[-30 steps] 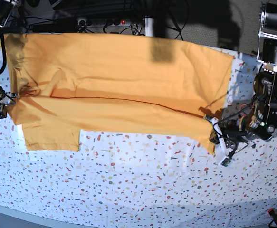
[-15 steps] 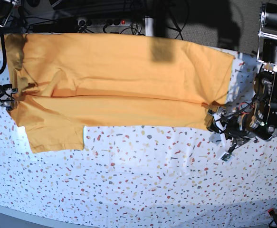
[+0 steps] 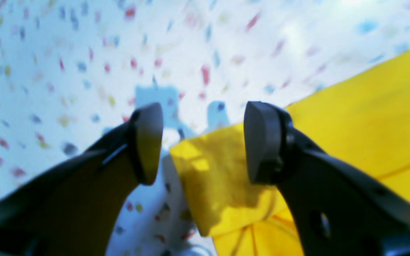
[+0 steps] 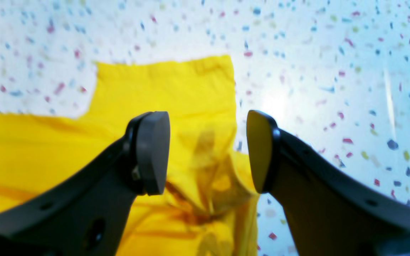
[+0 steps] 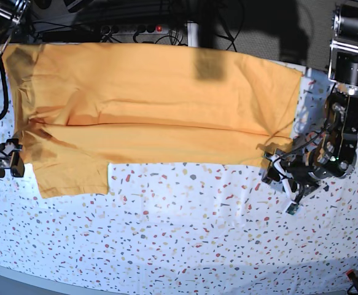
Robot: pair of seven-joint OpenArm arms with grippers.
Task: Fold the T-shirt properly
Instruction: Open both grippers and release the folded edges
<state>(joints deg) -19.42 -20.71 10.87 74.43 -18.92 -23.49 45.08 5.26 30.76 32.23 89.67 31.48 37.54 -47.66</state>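
t-shirt (image 5: 154,104): flat on speckled bench (image 5: 185,239), folded lengthwise
left pincer (image 3: 203,142): apart, empty, at hem corner
right pincer (image 4: 208,153): apart, empty, above sleeve

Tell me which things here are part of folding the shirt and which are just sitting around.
Part of the job:
T-shirt
left gripper, open
right gripper, open

Just around:
speckled table cover
cables and power strip behind the table

Robotics lab — terrazzo-print table cover (image 5: 185,246), power strip (image 5: 132,28), tangled cables (image 5: 166,18).
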